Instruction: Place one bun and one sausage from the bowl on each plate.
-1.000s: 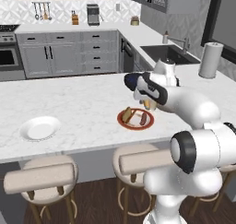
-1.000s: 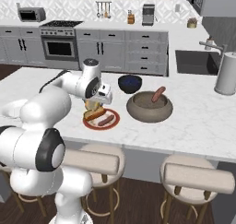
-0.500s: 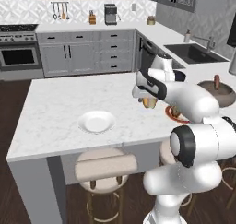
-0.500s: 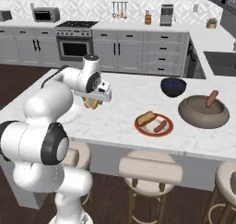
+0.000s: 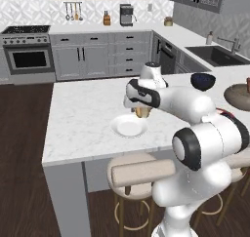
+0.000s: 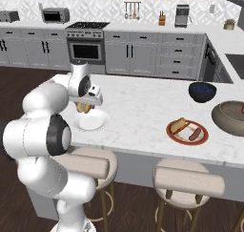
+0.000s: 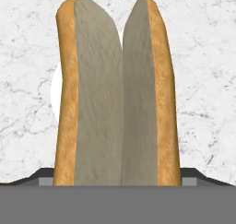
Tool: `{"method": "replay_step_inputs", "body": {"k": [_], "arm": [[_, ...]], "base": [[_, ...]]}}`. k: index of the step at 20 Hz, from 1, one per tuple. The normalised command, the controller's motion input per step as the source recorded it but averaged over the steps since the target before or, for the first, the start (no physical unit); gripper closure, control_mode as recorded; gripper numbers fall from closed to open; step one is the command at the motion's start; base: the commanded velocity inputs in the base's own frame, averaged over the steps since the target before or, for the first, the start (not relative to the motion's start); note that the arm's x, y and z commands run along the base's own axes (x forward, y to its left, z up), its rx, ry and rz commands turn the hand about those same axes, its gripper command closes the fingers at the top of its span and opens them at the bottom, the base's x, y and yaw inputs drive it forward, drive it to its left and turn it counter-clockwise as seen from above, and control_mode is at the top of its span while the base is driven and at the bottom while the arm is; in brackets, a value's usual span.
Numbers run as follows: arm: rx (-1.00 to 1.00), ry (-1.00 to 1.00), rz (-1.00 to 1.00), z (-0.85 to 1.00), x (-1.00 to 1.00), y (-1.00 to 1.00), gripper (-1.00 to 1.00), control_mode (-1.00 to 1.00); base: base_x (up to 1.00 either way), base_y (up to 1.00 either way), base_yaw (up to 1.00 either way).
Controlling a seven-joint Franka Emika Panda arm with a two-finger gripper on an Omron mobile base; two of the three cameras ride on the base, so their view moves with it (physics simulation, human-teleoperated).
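My gripper is shut on a split bun and holds it upright just above the far right edge of the white plate on the marble counter. The right base view shows the same bun hanging over the white plate. In the hand view the bun stands between my jaws, with the white plate showing behind it. The red-rimmed plate carries a bun and a sausage. The brown bowl sits at the right edge.
A dark blue bowl stands behind the red-rimmed plate, and it also shows near the brown bowl as the dark blue bowl. Two stools stand under the counter's front edge. A sink lies at the back right.
The base has driven left along the counter, so both views shifted. The arm has carried the bun from beside the red-rimmed plate to above the white plate.
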Motion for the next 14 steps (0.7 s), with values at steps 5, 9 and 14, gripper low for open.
{"method": "replay_step_inputs", "body": {"k": [5, 9, 14], "arm": [[-0.01, 0.05, 0.0, -0.69, 0.59, 0.47, 1.0, -1.0], [0.0, 0.01, -0.01, -0.77, 0.39, 0.24, 1.0, -1.0], [0.0, 0.0, -0.01, -0.62, 0.05, 0.15, 1.0, -1.0]], "base": [[0.0, 0.0, 0.0], [0.0, 0.0, 0.0], [0.0, 0.0, 0.0]]}}
